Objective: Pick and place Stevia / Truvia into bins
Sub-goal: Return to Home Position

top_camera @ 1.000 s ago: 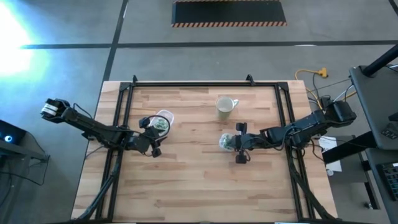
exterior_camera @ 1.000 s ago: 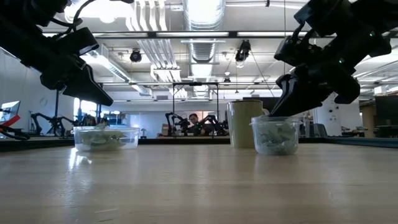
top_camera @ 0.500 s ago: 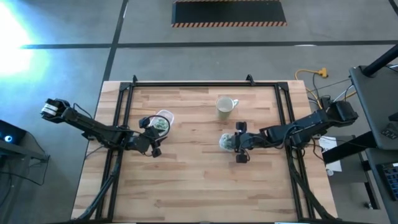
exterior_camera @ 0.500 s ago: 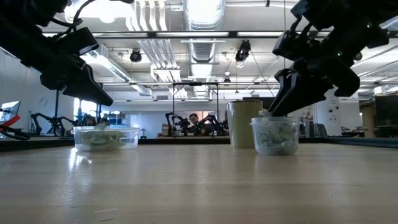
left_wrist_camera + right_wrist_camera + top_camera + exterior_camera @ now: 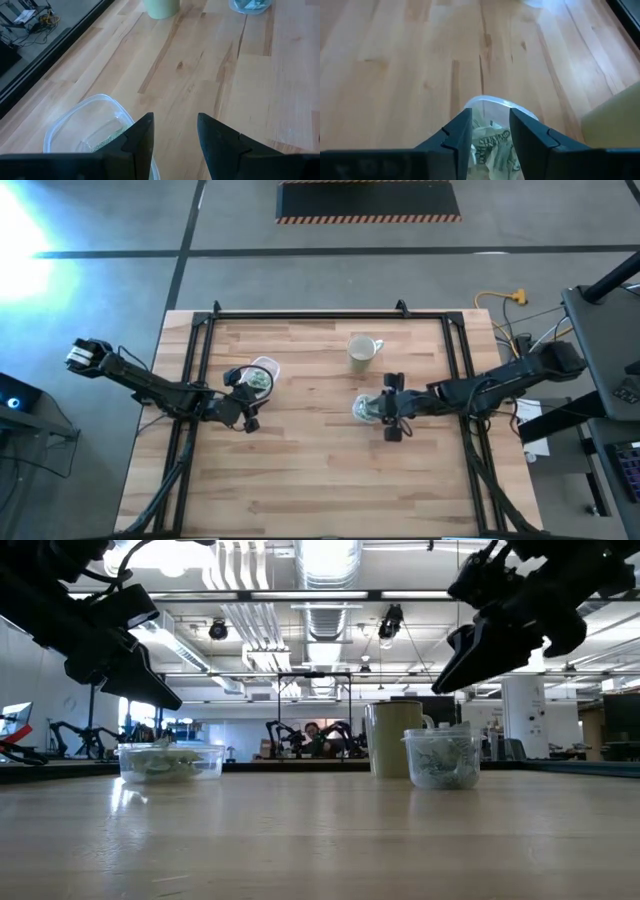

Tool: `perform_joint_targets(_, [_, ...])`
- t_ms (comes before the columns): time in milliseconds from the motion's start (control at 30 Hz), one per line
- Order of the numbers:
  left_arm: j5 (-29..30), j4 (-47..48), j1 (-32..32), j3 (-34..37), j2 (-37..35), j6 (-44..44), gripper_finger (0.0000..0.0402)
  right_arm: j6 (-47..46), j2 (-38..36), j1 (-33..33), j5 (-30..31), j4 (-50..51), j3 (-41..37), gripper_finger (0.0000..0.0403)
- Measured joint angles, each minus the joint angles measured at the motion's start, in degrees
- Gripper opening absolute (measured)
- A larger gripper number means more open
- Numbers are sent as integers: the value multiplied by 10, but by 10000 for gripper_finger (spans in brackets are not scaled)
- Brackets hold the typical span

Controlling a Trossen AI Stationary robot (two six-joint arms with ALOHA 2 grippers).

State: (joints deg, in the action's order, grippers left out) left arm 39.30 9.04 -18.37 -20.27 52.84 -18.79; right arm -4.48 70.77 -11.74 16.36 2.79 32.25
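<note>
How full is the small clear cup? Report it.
Mostly full: green-and-white packets fill the cup nearly to its rim.

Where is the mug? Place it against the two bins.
High view: the mug stands right of centre near the table's top edge, apart from the smaller cup below it and the wider container to its lower left.

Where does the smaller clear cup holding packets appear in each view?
High view: cup right of centre, beside the right end effector.
Low view: cup right of centre, beside the mug.
Left wrist view: cup at top edge, cut off.
Right wrist view: cup bottom centre, between the fingers.
Shared landmark: the pale mug beside it.
</note>
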Motion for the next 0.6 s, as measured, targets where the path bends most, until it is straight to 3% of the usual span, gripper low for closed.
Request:
perform_joint_targets(167, [0, -25, 0, -2, 0, 19, 135, 19, -26, -20, -1, -10, 0, 116])
perform_joint_targets(367, [0, -189, -2, -4, -2, 157, 135, 60, -89, -56, 0, -45, 1, 109])
perform_joint_targets(600, [0, -222, 0, 11, -23, 265, 135, 113, -214, -97, 2, -36, -23, 107])
